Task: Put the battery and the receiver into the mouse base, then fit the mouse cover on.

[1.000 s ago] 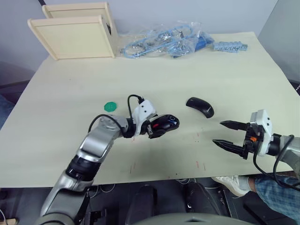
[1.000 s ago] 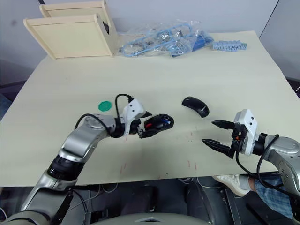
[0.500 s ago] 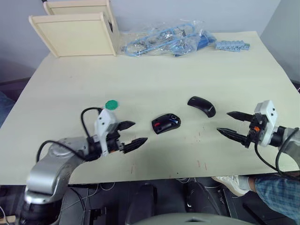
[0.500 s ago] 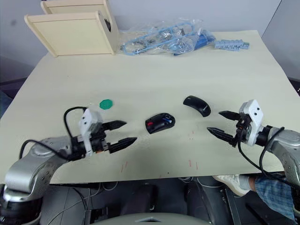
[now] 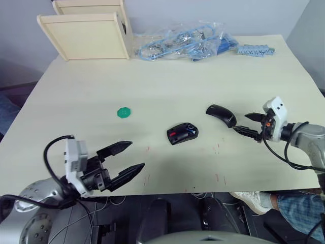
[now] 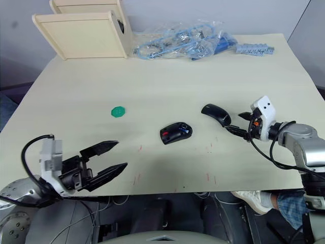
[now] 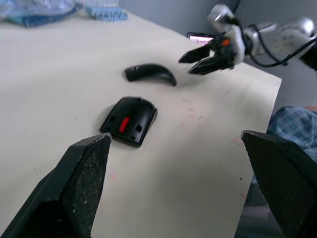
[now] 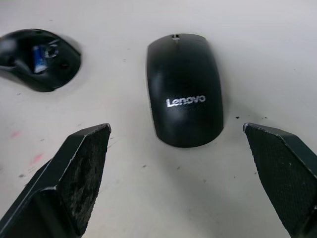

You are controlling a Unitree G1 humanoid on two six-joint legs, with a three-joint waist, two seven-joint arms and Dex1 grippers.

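Both claws spread wide and empty; mouse base and mouse cover lie apart on the table.

Head view: mouse base point(image 5: 182, 134) mid-table, long axis slanting left-right, blue battery point(image 5: 191, 131) inside at its right end. Mouse cover point(image 5: 221, 115) to its right, just beside right gripper point(image 5: 248, 124). Green disc point(image 5: 123, 112) off left; left gripper point(image 5: 125, 159) at near edge. Left wrist: base's red patch up. Right wrist: cover's "Lenovo" face up, lengthwise between the fingers.

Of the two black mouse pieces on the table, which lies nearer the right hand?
The mouse cover, the plain glossy shell without red. It lies just in front of the open right hand; the mouse base, with its red patch, sits farther toward the table's middle.
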